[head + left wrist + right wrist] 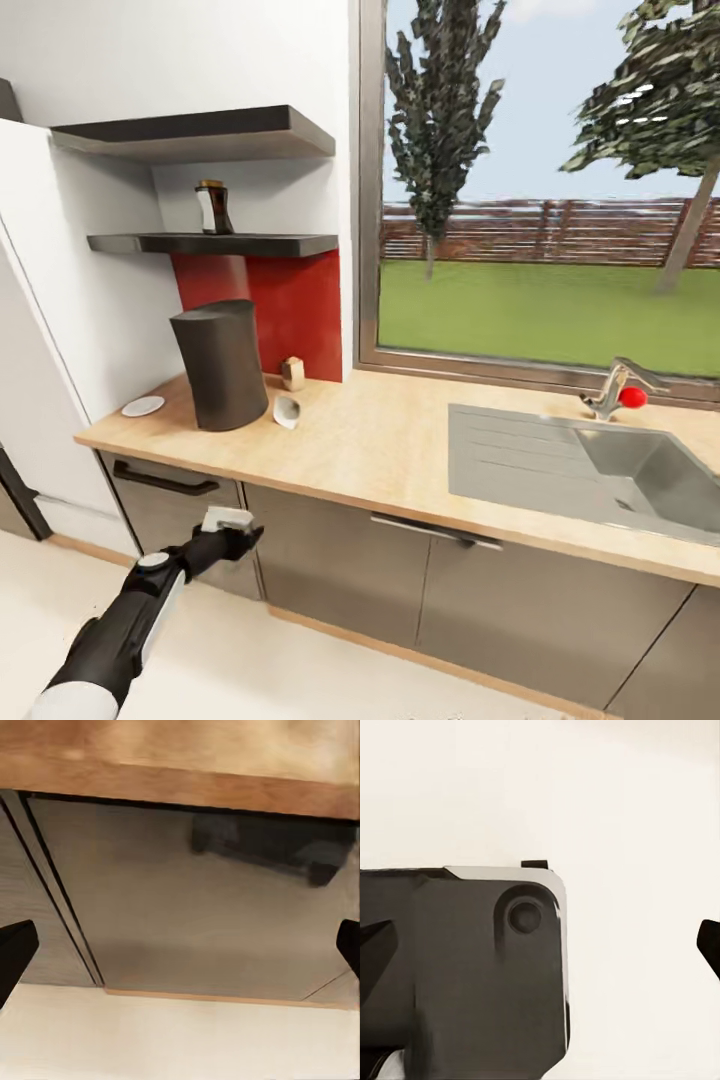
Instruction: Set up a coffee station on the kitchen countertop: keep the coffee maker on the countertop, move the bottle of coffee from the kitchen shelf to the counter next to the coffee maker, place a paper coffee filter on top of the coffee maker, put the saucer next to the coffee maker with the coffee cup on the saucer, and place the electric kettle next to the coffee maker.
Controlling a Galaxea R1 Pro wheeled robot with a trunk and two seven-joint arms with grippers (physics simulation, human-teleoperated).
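one coffee bottle (213, 207) shelved, above left fingers (243, 537).

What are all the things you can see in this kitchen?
coffee maker: 1, dark grey, on counter by the red panel
bottle: 1, dark brown, on lower shelf
saucer: 1, white, on counter left of coffee maker
paper coffee filter: 1, white, lying tipped right of coffee maker
small tan item: 1, on counter behind paper coffee filter, cannot tell what
sink: 1, steel, in counter at right
tap: 1, steel with red knob
left gripper: 1, black, open, low before the cabinets
right gripper: 1, black, open, over pale floor
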